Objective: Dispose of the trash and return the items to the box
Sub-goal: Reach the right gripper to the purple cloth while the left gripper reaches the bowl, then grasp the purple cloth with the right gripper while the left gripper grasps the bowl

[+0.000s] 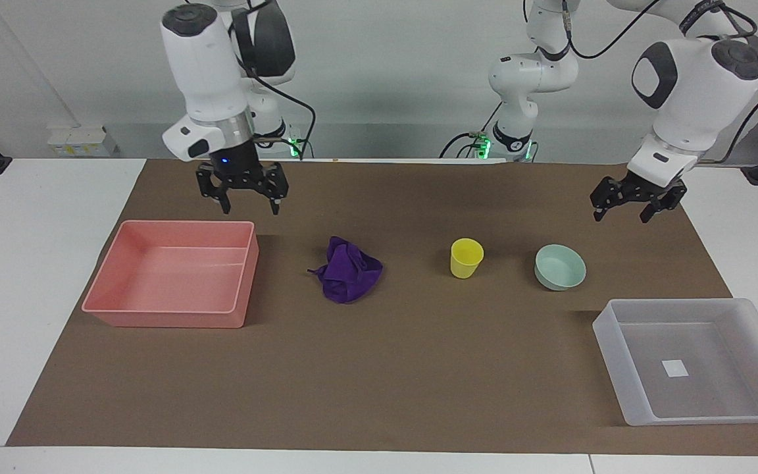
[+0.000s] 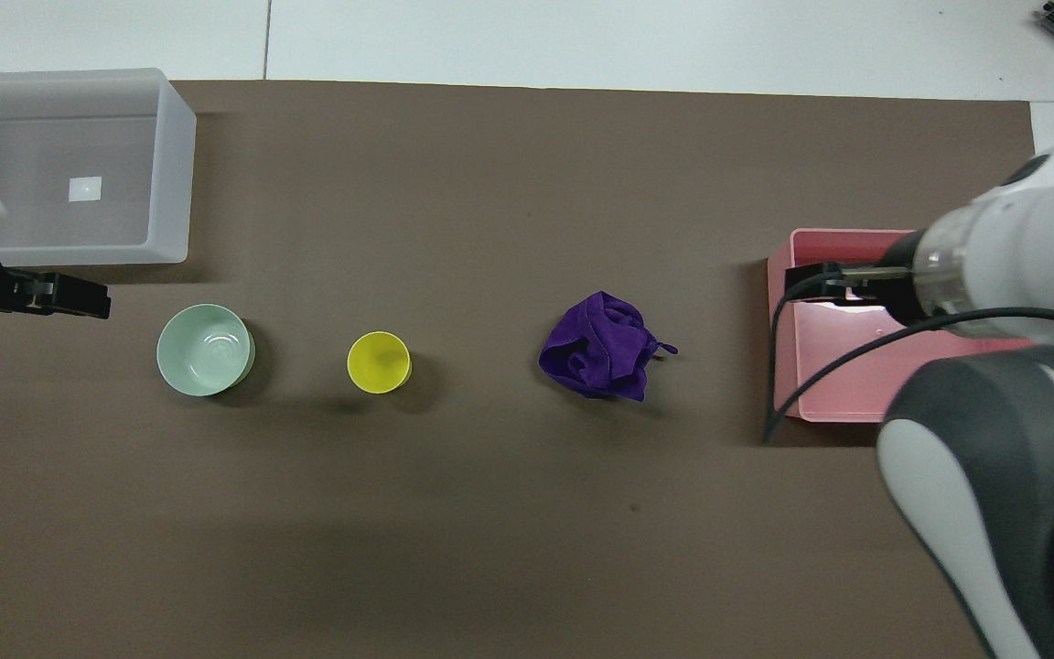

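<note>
The purple cloth [image 1: 347, 271] [image 2: 602, 346] lies bunched on the brown mat mid-table. The yellow cup [image 1: 466, 257] [image 2: 379, 362] stands upright beside it, and the mint-green bowl [image 1: 560, 266] [image 2: 205, 350] sits beside the cup, toward the left arm's end. The clear tray [image 1: 616, 375] [image 2: 175, 183] holds only its white sticker. My right gripper [image 1: 250, 209] [image 2: 811, 279] is open, in the air over the pink tray's edge on the cloth's side. My left gripper [image 1: 621, 216] [image 2: 79, 300] is open, in the air over the mat beside the bowl.
The pink tray [image 1: 162, 317] [image 2: 833, 384] stands toward the right arm's end, with nothing in it. The brown mat [image 1: 379, 382] covers most of the white table. The right arm's bulk hides part of the pink tray in the overhead view.
</note>
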`<state>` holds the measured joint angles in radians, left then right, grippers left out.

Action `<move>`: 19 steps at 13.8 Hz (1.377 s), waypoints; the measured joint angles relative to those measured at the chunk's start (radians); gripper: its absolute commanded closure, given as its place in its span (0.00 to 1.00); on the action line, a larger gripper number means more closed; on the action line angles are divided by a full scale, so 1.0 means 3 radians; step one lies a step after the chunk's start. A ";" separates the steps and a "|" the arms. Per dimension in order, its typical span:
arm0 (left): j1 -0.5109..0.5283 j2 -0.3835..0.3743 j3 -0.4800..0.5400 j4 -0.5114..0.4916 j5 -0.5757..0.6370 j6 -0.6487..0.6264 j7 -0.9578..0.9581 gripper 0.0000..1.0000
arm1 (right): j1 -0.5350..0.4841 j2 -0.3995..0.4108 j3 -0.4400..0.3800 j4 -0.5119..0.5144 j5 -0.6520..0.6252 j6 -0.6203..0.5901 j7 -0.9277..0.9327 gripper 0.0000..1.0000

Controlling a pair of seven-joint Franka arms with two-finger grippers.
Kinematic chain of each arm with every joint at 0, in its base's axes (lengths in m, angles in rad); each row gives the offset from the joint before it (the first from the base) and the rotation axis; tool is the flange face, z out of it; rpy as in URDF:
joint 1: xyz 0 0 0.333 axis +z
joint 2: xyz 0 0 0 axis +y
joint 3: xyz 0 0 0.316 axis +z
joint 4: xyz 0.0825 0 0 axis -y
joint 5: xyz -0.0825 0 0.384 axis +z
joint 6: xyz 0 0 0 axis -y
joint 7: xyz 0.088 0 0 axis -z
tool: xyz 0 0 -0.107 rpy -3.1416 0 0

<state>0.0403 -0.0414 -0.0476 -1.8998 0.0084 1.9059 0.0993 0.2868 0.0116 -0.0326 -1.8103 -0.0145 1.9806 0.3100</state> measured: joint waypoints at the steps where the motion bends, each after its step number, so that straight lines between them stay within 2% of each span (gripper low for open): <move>1: 0.0014 0.0007 0.0000 -0.0120 0.0000 0.0144 0.0000 0.00 | 0.0113 0.0138 0.0002 -0.0013 0.0000 0.0177 0.0120 0.00; 6: 0.0058 0.0100 0.0000 -0.0718 -0.0004 0.0905 -0.0009 0.00 | 0.0408 0.0835 0.0004 -0.0127 0.0000 0.1011 0.0267 0.00; 9: 0.0058 0.0202 -0.0009 -0.0983 -0.0011 0.1334 -0.0046 0.00 | 0.0519 0.0935 0.0004 -0.0358 0.0000 0.1333 0.0267 0.00; 13: 0.0057 0.0373 -0.0029 -0.1149 -0.0108 0.1673 -0.0058 0.00 | 0.0605 0.0942 0.0005 -0.0648 0.0000 0.1464 0.0238 0.00; 14: 0.0057 0.0429 -0.0029 -0.1165 -0.0111 0.1741 -0.0063 0.00 | 0.0608 0.0951 0.0005 -0.0698 0.0000 0.1474 0.0222 0.16; 15: 0.0057 0.0472 -0.0029 -0.1176 -0.0111 0.1783 -0.0065 0.11 | 0.0622 0.0964 0.0005 -0.0732 0.0000 0.1495 0.0204 0.64; 16: 0.0057 0.0504 -0.0029 -0.1182 -0.0112 0.1797 -0.0068 0.42 | 0.0648 0.0979 0.0006 -0.0749 0.0000 0.1528 0.0192 0.89; 17: 0.0057 0.0527 -0.0029 -0.1186 -0.0112 0.1801 -0.0070 0.74 | 0.0674 0.0990 0.0006 -0.0751 0.0000 0.1537 0.0191 1.00; 18: 0.0057 0.0536 -0.0029 -0.1188 -0.0116 0.1801 -0.0074 1.00 | 0.0682 0.0993 0.0006 -0.0751 0.0000 0.1538 0.0191 1.00; 19: 0.0057 0.0536 -0.0028 -0.1188 -0.0125 0.1801 -0.0077 1.00 | 0.0679 0.0993 0.0001 -0.0751 0.0015 0.1538 0.0191 1.00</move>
<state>0.0575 0.1195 -0.0559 -2.2561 -0.0290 2.4462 0.0761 0.4906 0.3094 -0.0322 -2.0356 -0.0101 2.4420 0.3673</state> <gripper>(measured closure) 0.181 0.476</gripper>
